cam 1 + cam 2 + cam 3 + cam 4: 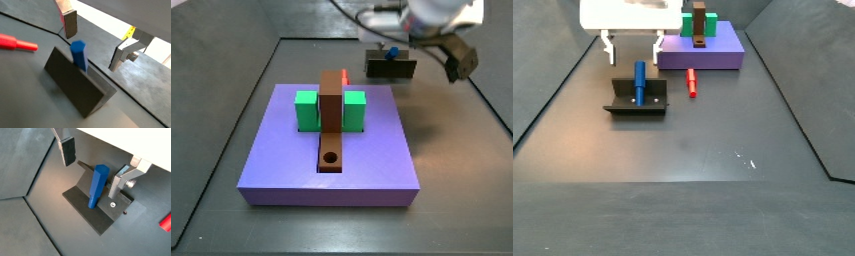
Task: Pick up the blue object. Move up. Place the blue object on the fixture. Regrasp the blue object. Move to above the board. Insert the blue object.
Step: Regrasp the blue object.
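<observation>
The blue object (99,185) is a short bright-blue peg that stands tilted on the fixture (101,219), leaning against its upright wall. Both show again in a wrist view as blue object (79,55) and fixture (77,82), and in a side view as blue object (640,82) and fixture (636,107). My gripper (91,178) hangs open just above the peg, one finger on each side, and touches nothing. A side view shows the gripper (633,55) over the fixture. The board (372,165) is a lavender slab with green blocks (306,110) and a brown bar (333,125).
A small red piece (692,85) lies on the dark floor between the fixture and the board (720,60); it also shows in a wrist view as the red piece (17,44). Dark walls rise on both sides of the floor.
</observation>
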Motion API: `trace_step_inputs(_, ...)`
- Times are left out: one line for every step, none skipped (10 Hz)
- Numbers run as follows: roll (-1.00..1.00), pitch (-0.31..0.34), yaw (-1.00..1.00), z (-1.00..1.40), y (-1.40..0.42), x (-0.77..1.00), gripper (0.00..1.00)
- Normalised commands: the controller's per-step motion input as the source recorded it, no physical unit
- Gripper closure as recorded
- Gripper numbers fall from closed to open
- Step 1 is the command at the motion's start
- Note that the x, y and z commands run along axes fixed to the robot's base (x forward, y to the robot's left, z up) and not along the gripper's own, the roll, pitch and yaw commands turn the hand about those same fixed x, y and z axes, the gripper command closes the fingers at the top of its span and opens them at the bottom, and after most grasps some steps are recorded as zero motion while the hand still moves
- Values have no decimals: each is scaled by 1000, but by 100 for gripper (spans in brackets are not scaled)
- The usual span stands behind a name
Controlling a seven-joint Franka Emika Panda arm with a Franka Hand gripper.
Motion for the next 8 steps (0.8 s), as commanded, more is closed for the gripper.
trace_step_inputs(-126, -34, 0, -200, 74, 0, 0)
trace_step_inputs(-229, -131, 0, -191, 134, 0, 0)
trace_step_inputs(-234, -220, 0, -83, 140, -29, 0)
trace_step_inputs(0, -200, 0, -86, 97, -123, 0)
trace_step_inputs(0, -46, 0, -54, 77, -11, 0)
trace_step_inputs(149, -37, 0, -163, 0, -69, 0)
trace_step_inputs(191, -29, 0, -209, 0, -60, 0)
trace_step_inputs(234, -40, 0, -277, 0, -97, 0)
